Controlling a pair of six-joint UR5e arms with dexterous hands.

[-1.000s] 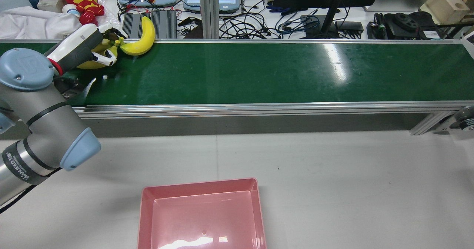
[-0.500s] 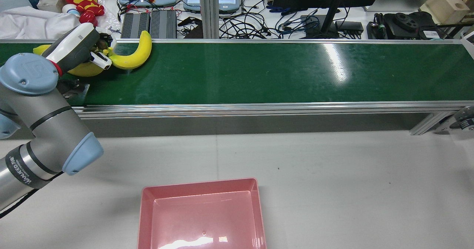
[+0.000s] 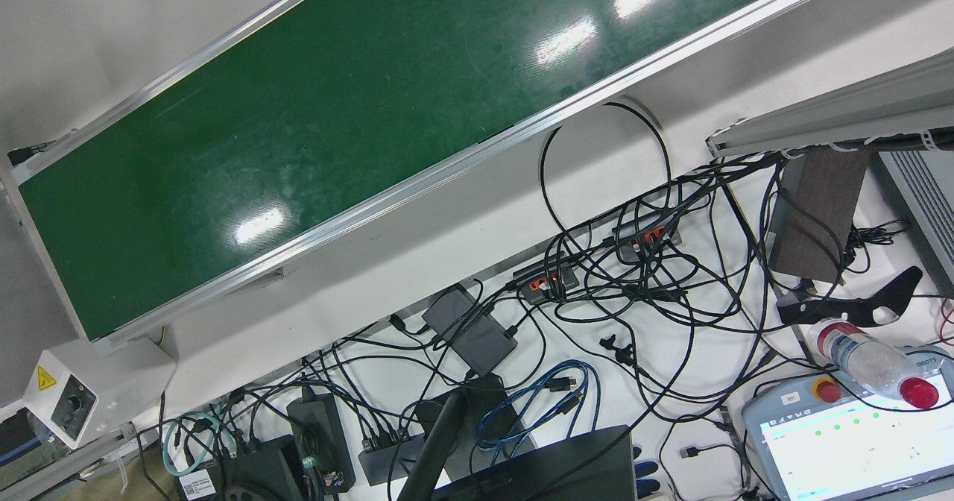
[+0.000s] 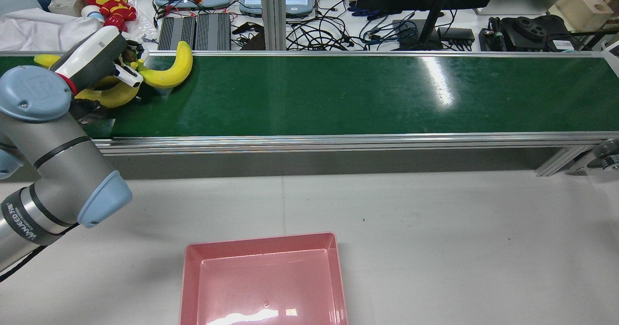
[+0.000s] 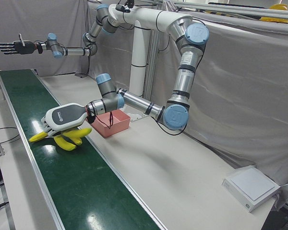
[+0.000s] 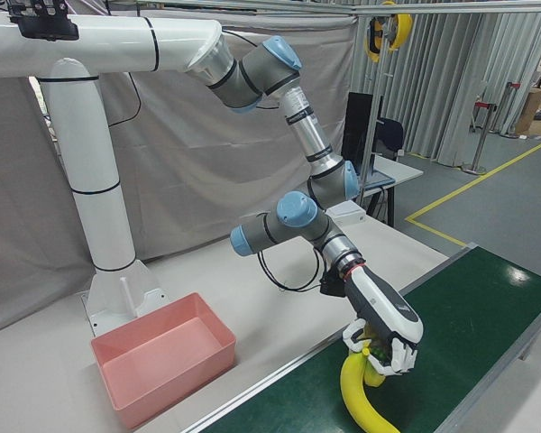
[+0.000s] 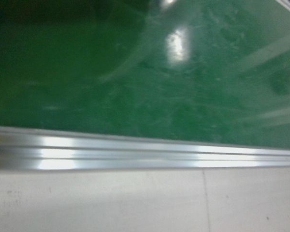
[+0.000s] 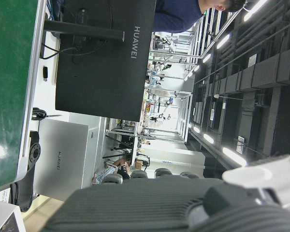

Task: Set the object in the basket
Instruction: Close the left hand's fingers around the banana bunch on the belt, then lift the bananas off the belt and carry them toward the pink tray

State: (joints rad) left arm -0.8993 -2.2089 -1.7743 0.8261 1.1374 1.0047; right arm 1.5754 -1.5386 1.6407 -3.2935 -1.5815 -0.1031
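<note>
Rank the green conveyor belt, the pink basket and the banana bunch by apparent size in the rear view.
1. green conveyor belt, spanning the whole frame.
2. pink basket, partly cut off by the bottom edge.
3. banana bunch, smallest, though farther away and partly hidden by the left robot hand.

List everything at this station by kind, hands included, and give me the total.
Banana bunch: 1
Pink basket: 1
Green conveyor belt: 1
Robot hands: 2, the left hand and the right hand
Total: 5
</note>
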